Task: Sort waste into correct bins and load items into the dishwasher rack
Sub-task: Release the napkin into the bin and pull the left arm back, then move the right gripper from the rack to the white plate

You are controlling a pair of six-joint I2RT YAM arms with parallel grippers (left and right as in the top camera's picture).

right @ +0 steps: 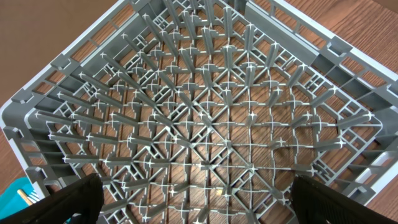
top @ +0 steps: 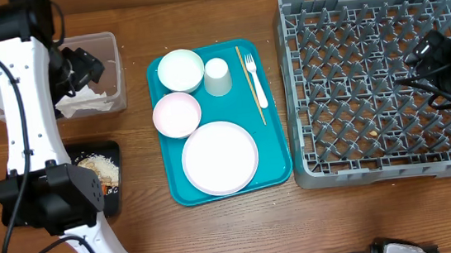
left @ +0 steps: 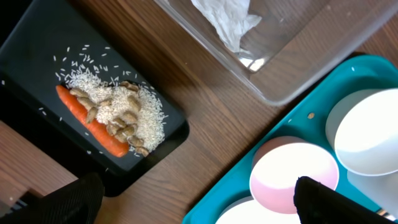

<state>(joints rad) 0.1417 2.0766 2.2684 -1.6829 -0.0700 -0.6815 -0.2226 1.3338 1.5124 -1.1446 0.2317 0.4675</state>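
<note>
A wooden table [top: 149, 233] seen from above. A flat teal tray [top: 278, 150] lies at its middle, its long sides running from the near edge toward the far edge.

On the tray:
- A round white plate [top: 219, 157] sits at the near end.
- A pale pink-white bowl [top: 176, 115] sits just beyond the plate, by the tray's left rim.
- A white bowl [top: 181, 70] sits in the far left corner.
- A small white cup [top: 217, 76] stands just beside that bowl.
- A pale fork [top: 255, 80] lies along the right rim, with a thin wooden stick [top: 251, 85] close beside it.

The large grey dishwasher rack [top: 374, 79] fills the table's right side and comes close to the far edge. Only a narrow strip of bare wood separates it from the teal tray.

The clear tub [top: 117, 66] stands at the far left corner and holds a crumpled white napkin [left: 227, 22]. The black tray [top: 116, 199] sits near the left edge, closer to the near side. In it an orange carrot [left: 106, 135] lies partly under a heap of rice-like grains and beige crumbs [left: 124, 109]. A wider band of open wood runs between these two bins and the teal tray.

The left gripper [left: 196, 186] hangs above the table's left side, over the wood between the bins and the teal tray. Its jaws are spread wide with nothing between them. The right gripper [right: 196, 186] hangs over the rack's pegs, jaws likewise spread wide and holding nothing.
</note>
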